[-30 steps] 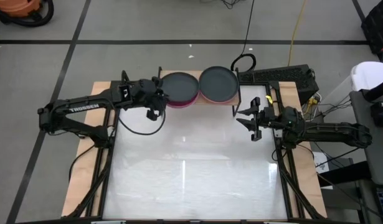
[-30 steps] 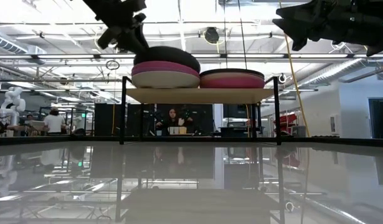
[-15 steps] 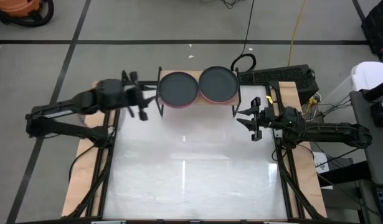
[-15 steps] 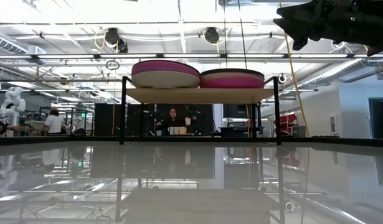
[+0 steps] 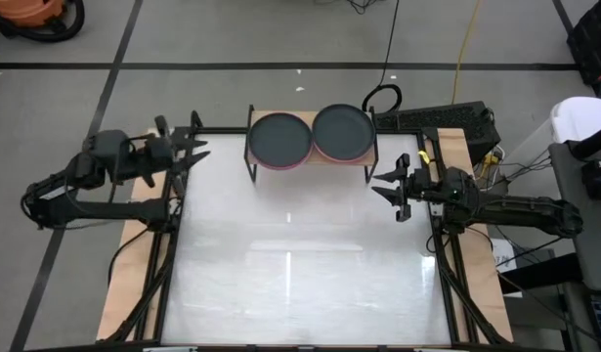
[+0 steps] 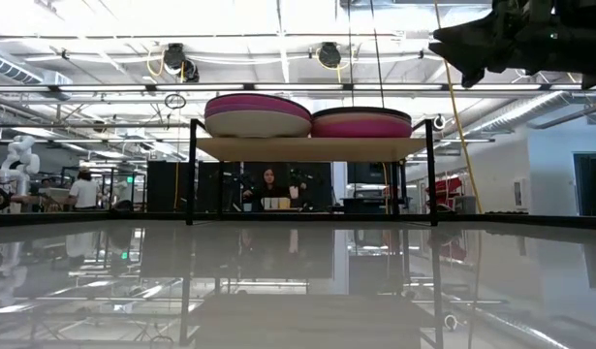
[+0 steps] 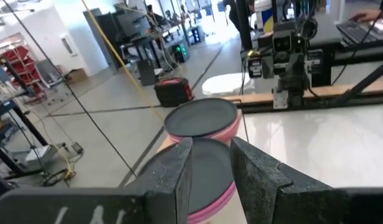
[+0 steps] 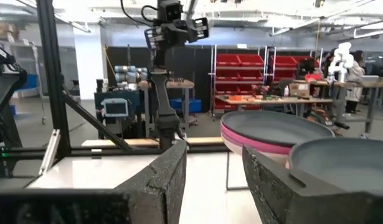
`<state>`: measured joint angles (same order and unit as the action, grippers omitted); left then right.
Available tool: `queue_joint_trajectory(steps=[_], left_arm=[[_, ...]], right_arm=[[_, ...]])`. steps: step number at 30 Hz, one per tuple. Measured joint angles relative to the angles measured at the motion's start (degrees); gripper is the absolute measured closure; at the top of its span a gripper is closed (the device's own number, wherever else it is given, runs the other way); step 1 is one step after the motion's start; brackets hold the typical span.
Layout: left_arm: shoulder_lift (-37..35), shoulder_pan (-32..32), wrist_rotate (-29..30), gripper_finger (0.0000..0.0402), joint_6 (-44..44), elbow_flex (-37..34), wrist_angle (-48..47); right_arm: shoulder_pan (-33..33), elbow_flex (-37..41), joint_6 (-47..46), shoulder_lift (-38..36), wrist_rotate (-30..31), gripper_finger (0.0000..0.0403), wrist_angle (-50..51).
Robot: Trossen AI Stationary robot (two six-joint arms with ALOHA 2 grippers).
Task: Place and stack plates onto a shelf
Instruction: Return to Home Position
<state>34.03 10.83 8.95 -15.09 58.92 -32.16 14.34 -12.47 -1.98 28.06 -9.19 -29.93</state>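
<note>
The shelf [image 5: 313, 156] stands at the table's far edge, its wooden top [image 6: 312, 147] on thin black legs. It carries two stacks of plates, each topped by a dark grey plate. The left stack [image 5: 279, 140] [image 6: 258, 114] shows magenta and beige below the grey. The right stack [image 5: 342, 132] [image 6: 361, 122] shows magenta below it. My left gripper [image 5: 188, 154] [image 7: 211, 155] is open and hangs over the table's left edge, left of the shelf. My right gripper [image 5: 388, 186] [image 8: 213, 162] is open and sits right of the shelf, near the right frame rail.
Black frame rails [image 5: 173, 244] run along the table's sides. Cables and a keyboard [image 5: 447, 122] lie beyond the far right corner. People and workbenches [image 6: 268, 189] show in the room behind the shelf. The white tabletop [image 5: 300, 264] in front of the shelf holds nothing.
My left gripper has drawn back from the left stack's rim toward the table's left edge and has left the low view. The dark grey plate stays on top of the left stack.
</note>
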Motion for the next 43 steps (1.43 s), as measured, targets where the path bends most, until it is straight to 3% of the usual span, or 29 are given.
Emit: queue_joint_trajectory(steps=[15, 23, 34, 43], left_arm=[[-22.85, 0.0, 0.0, 0.0289, 7.24, -29.11, 11.86], [-33.62, 0.0, -0.01, 0.0289, 10.84, -43.57, 19.79], [-33.63, 0.0, -0.02, 0.0289, 14.46, -58.03, 35.41], [-33.32, 0.0, -1.0, 0.0289, 15.06, -58.31, 34.42]], right_arm=[[2.59, 0.01, 2.68, -16.49, 0.15, 0.0266, 22.49], [2.59, 0.0, 2.14, -21.78, 0.15, 0.0266, 32.02], [2.59, 3.97, -0.34, -22.43, 0.29, 0.0266, 34.4], [2.59, 9.92, -2.08, -22.13, 2.69, 0.0266, 30.21]])
